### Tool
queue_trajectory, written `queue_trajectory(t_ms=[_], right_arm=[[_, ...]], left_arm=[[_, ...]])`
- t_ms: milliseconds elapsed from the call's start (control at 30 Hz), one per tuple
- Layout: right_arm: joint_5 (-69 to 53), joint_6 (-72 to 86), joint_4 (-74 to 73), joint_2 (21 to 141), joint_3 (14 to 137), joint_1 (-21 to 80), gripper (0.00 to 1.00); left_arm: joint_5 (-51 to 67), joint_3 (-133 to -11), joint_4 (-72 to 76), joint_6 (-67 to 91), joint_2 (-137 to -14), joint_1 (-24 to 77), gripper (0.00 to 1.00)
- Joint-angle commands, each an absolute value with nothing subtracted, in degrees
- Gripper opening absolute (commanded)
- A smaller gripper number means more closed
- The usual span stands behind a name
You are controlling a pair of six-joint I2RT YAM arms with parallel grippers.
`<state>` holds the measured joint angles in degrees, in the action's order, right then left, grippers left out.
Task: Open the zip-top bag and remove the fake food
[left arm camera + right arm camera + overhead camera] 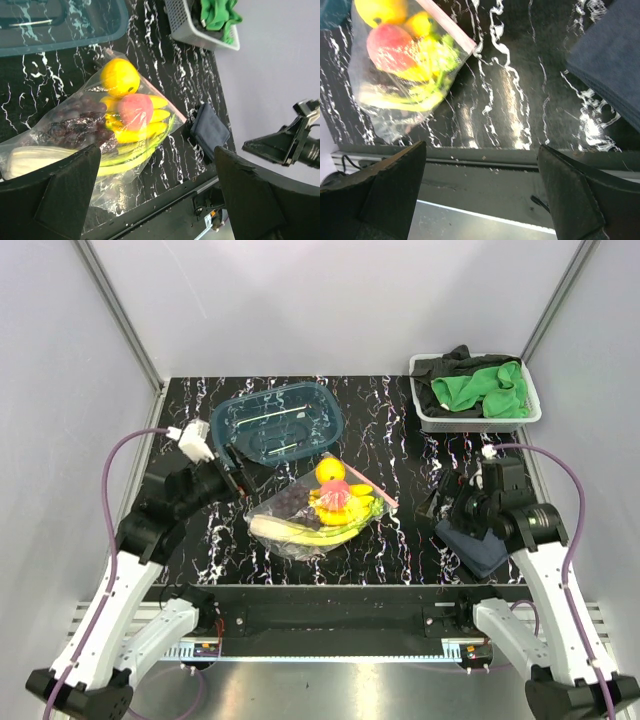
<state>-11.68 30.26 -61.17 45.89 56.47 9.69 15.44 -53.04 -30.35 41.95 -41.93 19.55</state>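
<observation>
The zip-top bag (pixel 315 512) lies mid-table, its pink-red zip strip (pixel 362 482) on the right edge, apparently shut. Inside it are the lemon (pixel 330 472), peach (pixel 336 496), banana bunch (pixel 340 528), grapes (pixel 294 500) and leek (pixel 268 530). My left gripper (pixel 232 472) is open and empty, just left of the bag. My right gripper (pixel 438 500) is open and empty, to the right of the zip strip. The left wrist view shows the bag (pixel 95 135) between the open fingers (pixel 65 190). The right wrist view shows the bag (pixel 405 70) and strip (pixel 451 29) at upper left.
A blue-tinted clear tray (pixel 278 420) sits behind the bag. A white basket (pixel 474 416) with green and black cloths stands at the back right. A folded dark blue cloth (pixel 472 546) lies under my right arm near the table's front edge.
</observation>
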Motion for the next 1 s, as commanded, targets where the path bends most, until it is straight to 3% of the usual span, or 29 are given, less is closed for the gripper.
queue_trajectory(t_ms=[0,167,500,733,967], right_arm=[[-17.11,31.55,-51.00,51.05,57.66,9.49,0.99],[-23.64,30.85,-37.54,62.03,57.47,9.49,1.00],[-35.40,22.59,-27.26,92.18,72.41,9.49,1.00],[-41.22,20.39,-24.79,108.42,80.32,9.49,1.00],[-48.40,23.46,-21.02,116.80,82.80,10.02,0.79]], left_arm=[[19.25,-55.20,-29.71,39.64,-44.21,19.34,0.99],[21.44,-52.65,-28.65,39.02,-44.47,19.34,0.99],[29.87,-46.41,-24.35,39.29,-51.83,21.53,0.98],[30.40,-57.47,-35.31,27.61,-66.86,21.53,0.90],[31.99,-57.75,-35.68,26.81,-67.94,21.53,0.86]])
